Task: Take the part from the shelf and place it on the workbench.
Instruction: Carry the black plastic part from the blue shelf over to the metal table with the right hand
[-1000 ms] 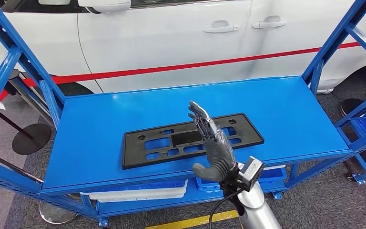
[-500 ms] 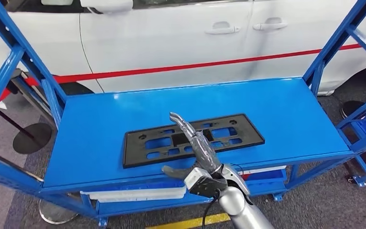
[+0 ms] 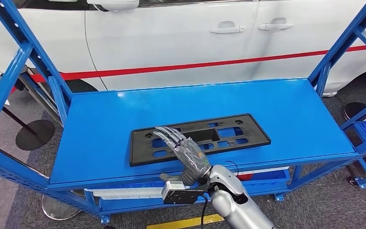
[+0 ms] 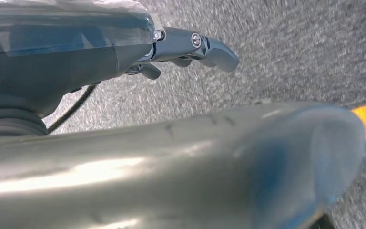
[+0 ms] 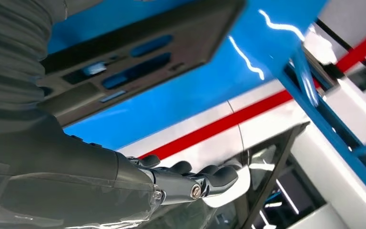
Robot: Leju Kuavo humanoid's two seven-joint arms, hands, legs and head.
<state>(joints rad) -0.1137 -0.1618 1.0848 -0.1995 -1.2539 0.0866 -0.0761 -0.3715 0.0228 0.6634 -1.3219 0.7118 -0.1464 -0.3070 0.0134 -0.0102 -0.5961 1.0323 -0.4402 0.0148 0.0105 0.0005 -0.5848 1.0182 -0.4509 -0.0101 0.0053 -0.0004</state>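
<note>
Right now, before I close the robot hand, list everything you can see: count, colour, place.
Part: one, black flat plate with cut-outs, lying on the shelf top near its front edge.
Shelf: one, blue metal, top deck with blue uprights at both ends.
Trays: white and blue, on the lower level; count unclear.
Car: one, white, behind the shelf.
Red stripe: one, running across the car's side.
Yellow floor line: one, below the shelf.
Right robot hand: fingers spread over the part's near-left area.
Left robot hand: hanging over grey floor.
</note>
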